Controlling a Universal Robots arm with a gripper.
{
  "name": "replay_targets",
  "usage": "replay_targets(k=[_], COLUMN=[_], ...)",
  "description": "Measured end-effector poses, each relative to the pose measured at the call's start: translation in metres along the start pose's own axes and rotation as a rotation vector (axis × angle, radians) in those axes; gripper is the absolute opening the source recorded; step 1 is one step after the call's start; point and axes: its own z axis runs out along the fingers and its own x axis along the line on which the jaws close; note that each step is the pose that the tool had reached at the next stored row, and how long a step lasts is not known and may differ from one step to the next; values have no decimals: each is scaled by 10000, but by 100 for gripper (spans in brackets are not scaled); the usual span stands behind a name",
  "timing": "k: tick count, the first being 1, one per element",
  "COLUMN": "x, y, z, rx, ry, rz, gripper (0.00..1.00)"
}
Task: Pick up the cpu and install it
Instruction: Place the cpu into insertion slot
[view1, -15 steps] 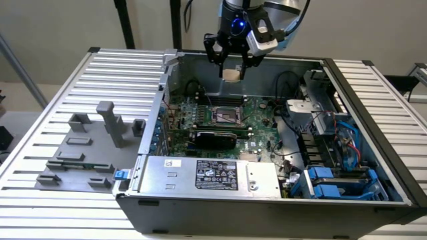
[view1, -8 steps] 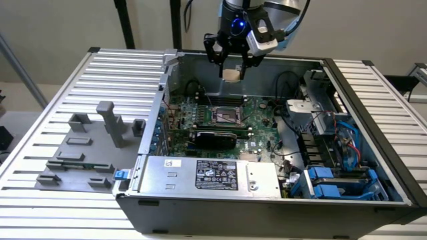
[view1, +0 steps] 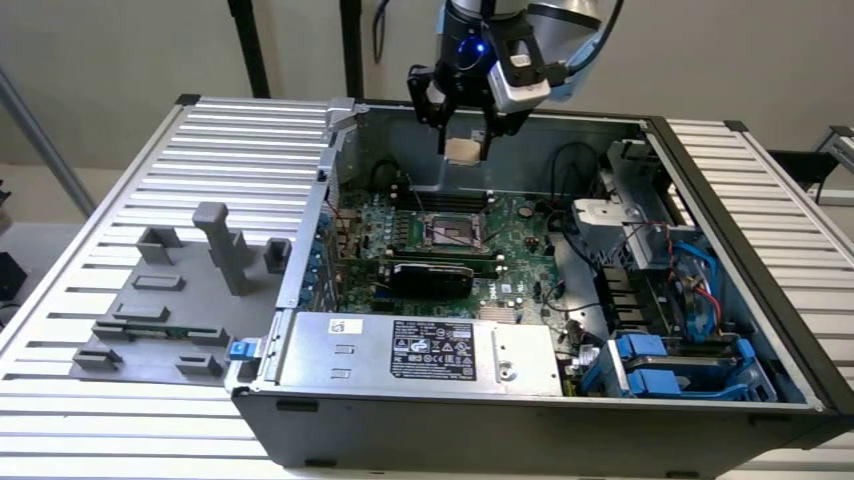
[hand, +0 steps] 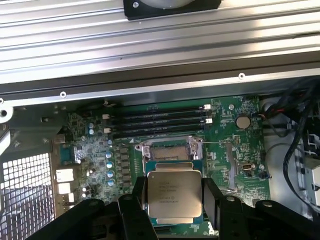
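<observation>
My gripper (view1: 465, 150) hangs above the open computer case, shut on the cpu (view1: 465, 150), a small pale square chip held between the black fingers. In the wrist view the cpu (hand: 173, 196) shows its silver-beige top with printed text, clamped on two sides by the black fingers (hand: 139, 197). Beyond it lies the square metal-framed socket (hand: 171, 148) on the green motherboard (hand: 225, 150). In the exterior view the socket (view1: 454, 232) sits well below the held cpu, with clear air between them.
The grey computer case (view1: 534, 400) stands open on a ribbed metal table (view1: 160, 150). A power supply (view1: 420, 350) fills its front, cables and blue drive bays (view1: 667, 360) its right. Grey plastic fixture blocks (view1: 187, 290) stand on the exterior view's left. Memory sticks (hand: 157, 120) lie beside the socket.
</observation>
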Motion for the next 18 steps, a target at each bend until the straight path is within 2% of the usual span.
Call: replay_targets(k=[14, 16, 18], x=[0, 0, 0], y=[-1, -2, -1], z=[7, 11, 12], rx=[-13, -20, -23], ry=[-150, -203, -230], rz=[2362, 3116, 3473], gripper=[55, 55, 55])
